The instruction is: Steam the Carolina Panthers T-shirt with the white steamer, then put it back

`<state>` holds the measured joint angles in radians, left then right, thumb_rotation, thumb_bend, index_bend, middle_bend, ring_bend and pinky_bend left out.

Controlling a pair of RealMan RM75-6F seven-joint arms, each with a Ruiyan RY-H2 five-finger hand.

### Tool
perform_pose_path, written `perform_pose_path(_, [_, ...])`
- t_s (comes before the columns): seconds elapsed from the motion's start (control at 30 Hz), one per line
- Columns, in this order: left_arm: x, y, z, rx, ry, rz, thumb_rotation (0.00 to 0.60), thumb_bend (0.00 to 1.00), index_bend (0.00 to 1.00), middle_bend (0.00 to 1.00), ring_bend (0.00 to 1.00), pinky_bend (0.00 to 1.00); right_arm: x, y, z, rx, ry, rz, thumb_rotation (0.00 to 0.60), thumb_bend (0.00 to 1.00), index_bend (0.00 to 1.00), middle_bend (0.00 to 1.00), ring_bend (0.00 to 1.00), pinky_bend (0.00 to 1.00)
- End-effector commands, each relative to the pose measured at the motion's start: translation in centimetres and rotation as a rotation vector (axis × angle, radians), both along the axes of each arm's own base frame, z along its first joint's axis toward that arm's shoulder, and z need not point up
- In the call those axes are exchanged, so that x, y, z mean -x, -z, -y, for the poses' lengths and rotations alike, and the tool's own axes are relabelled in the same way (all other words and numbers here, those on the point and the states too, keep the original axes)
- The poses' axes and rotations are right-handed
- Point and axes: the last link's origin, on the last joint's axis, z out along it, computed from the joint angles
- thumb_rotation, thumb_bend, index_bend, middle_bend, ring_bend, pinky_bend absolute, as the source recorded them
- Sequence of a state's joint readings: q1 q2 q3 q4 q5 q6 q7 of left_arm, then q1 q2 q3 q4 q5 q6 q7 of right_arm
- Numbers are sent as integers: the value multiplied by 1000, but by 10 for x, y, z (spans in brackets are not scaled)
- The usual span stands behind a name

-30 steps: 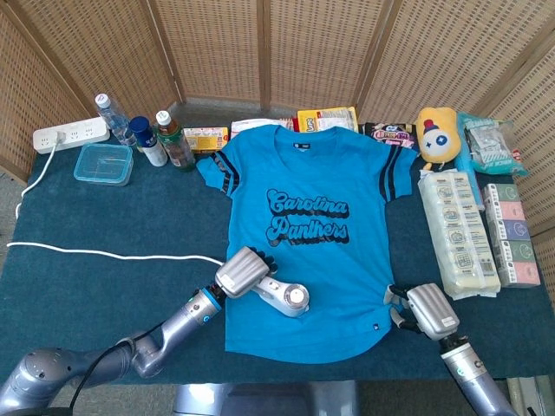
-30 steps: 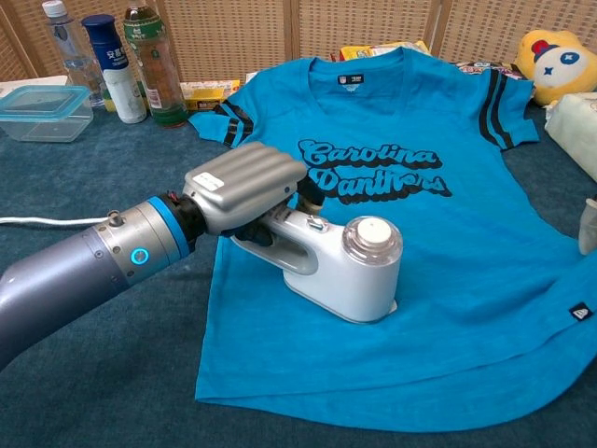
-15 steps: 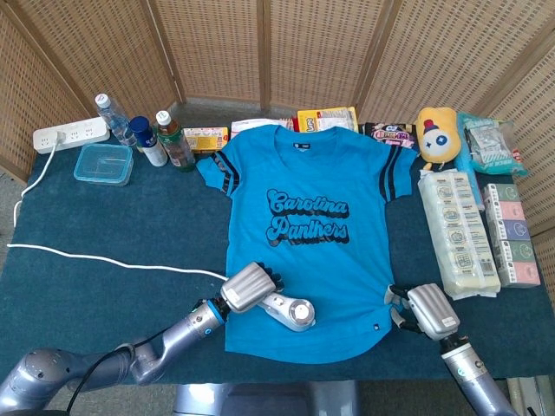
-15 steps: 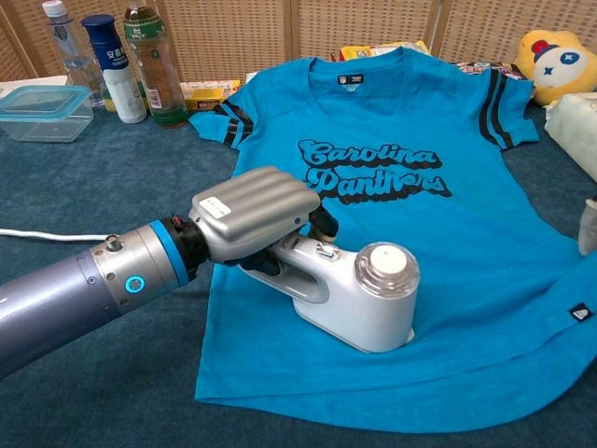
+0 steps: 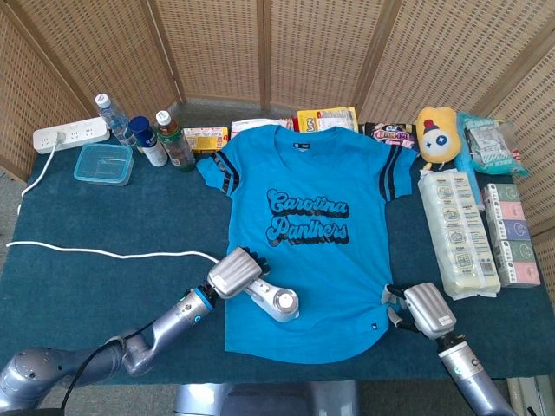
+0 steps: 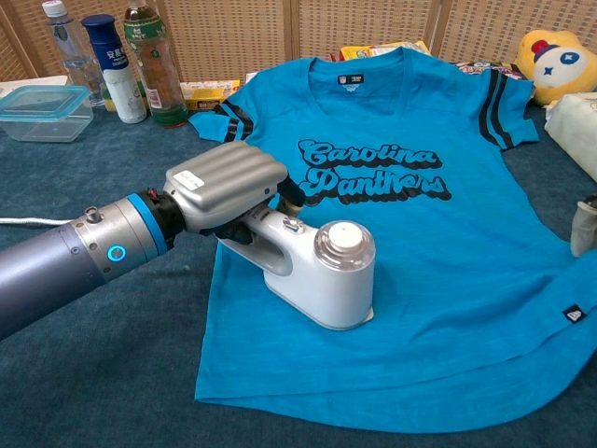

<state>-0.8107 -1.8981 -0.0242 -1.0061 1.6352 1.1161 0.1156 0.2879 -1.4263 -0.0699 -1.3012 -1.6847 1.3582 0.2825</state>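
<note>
The blue Carolina Panthers T-shirt [image 5: 303, 243] [image 6: 420, 243] lies flat on the dark green table, collar at the far side. My left hand [image 5: 234, 273] [image 6: 224, 184] grips the handle of the white steamer [image 5: 277, 301] [image 6: 322, 275], which rests on the shirt's lower left part, below the lettering. A white cord [image 5: 104, 254] trails off to the left. My right hand [image 5: 423, 309] sits at the shirt's lower right hem, its dark fingers curled on the puckered edge. The chest view shows only a sliver of it [image 6: 584, 229].
Bottles [image 5: 147, 134] [image 6: 140, 61], a clear lidded box [image 5: 103, 164] [image 6: 42, 112] and a power strip [image 5: 71, 135] stand at the far left. Snack packs [image 5: 325, 119] line the back. A yellow plush toy [image 5: 435, 134] and boxed packs [image 5: 458, 234] fill the right side.
The left hand slid the steamer toward the near hem, then back up and to the left. The right hand stayed at the hem, shifting only slightly.
</note>
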Motion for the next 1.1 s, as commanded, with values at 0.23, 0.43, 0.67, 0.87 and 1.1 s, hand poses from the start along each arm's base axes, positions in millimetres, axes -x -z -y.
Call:
perform_pose_path(0.23, [4, -6, -26, -91, -41, -3, 600, 509, 656, 713, 638, 641, 1, -1, 1, 0, 2, -1, 600, 521, 734, 638, 658, 750])
perform_pose_path(0.43, [11, -9, -41, -152, -83, -18, 600, 510, 657, 713, 638, 641, 2, -1, 0, 0, 5, -2, 600, 521, 735, 639, 659, 750])
perform_pose_path(0.67, [9, -5, -55, -203, -135, -27, 600, 509, 656, 713, 638, 626, 2, -2, 0, 0, 7, -1, 600, 520, 735, 640, 659, 750])
perform_pose_path(0.87, [-3, -2, -64, -241, -158, -7, 600, 507, 656, 712, 638, 626, 5, -4, 0, 6, 16, -4, 600, 520, 735, 640, 660, 750])
perform_pose_path(1.1, [-9, 4, -69, -257, -181, -17, 600, 507, 657, 713, 638, 626, 8, -8, -1, 13, 28, -7, 600, 520, 736, 640, 661, 750])
